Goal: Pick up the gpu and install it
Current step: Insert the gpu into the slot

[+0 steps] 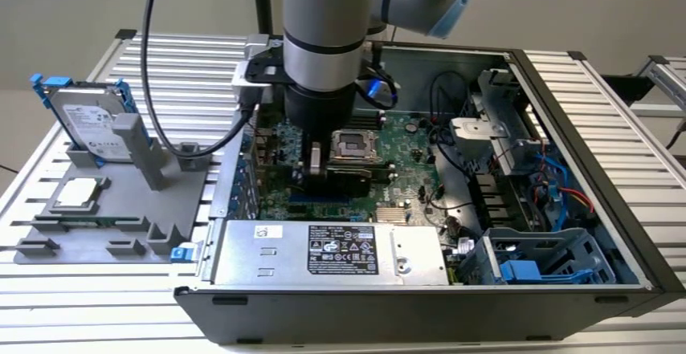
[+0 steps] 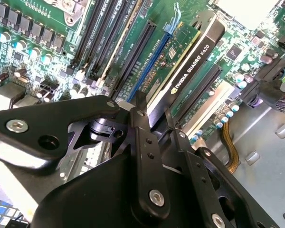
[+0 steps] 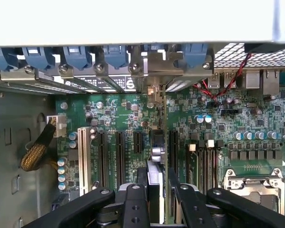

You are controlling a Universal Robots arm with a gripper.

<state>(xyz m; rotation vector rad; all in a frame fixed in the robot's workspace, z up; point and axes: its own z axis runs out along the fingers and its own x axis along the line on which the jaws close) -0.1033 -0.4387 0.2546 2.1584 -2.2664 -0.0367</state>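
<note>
Centre of the exterior view: gripper (image 1: 317,164) lowered inside the open computer case (image 1: 600,209), clenched on the gpu (image 1: 345,179). In the second wrist view, card (image 2: 190,64) standing on edge over the motherboard (image 2: 109,52), in line with a long slot. Lifted and brought to the board; apparently not yet fully seated, though hard to judge. Hard drive (image 1: 91,125) upright at left.

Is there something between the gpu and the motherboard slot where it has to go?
Nothing visible. The gripper is shut on the gpu, which stands on edge along a long expansion slot of the motherboard. The neighbouring slots beside it are bare.
</note>
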